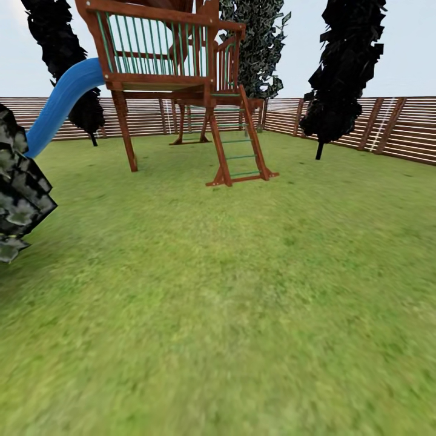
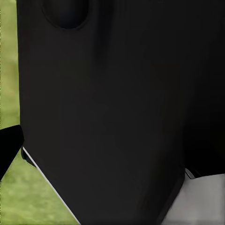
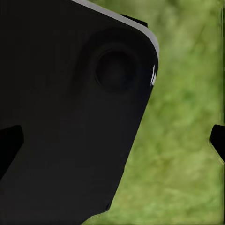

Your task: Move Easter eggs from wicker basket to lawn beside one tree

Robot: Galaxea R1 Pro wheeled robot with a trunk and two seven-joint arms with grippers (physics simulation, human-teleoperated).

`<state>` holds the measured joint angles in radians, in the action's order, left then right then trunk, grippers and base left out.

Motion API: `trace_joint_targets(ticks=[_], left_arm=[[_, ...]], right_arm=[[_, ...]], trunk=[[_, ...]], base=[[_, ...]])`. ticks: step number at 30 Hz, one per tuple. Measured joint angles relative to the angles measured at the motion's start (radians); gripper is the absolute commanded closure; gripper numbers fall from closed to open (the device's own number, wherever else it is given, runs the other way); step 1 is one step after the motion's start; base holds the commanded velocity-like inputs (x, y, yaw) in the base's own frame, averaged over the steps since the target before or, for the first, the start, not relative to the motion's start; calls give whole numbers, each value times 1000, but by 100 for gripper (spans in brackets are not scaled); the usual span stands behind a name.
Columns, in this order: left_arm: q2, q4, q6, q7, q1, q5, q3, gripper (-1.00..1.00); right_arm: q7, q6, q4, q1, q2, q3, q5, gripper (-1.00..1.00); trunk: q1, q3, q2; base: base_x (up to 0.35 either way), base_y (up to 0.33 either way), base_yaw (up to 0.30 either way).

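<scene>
While I drive across the lawn (image 1: pixel 242 315), I am on the search step: no basket or eggs in sight, so I can't place them. Ahead stands the playset (image 1: pixel 181 91), with speckled foliage (image 1: pixel 18 188) left of it. Dark bodywork blocks both wrist views, perhaps the robot's own; I cannot tell either hand's state. Next I turn to find the basket.

Near lawn (image 1: pixel 230 363) smeared, no blade detail. Playset (image 1: pixel 175 79) top cut by frame edge, blue slide (image 1: pixel 57 106) lower end hidden behind foliage; speckled foliage (image 1: pixel 18 194) clipped at left, trunk hidden. Wrist views mostly blocked by dark robot body (image 2: pixel 122 112).
</scene>
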<state>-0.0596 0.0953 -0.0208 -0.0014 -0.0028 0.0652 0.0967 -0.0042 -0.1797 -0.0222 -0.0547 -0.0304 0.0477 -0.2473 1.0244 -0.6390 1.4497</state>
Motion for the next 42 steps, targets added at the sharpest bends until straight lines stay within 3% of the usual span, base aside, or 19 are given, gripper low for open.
trace_joint_targets(ticks=[42], left_arm=[[-1,0,0,0,0,0,0,-100]], right_arm=[[0,0,0,0,0,0,0,-100]], trunk=[[0,0,0]], base=[[339,0,0]])
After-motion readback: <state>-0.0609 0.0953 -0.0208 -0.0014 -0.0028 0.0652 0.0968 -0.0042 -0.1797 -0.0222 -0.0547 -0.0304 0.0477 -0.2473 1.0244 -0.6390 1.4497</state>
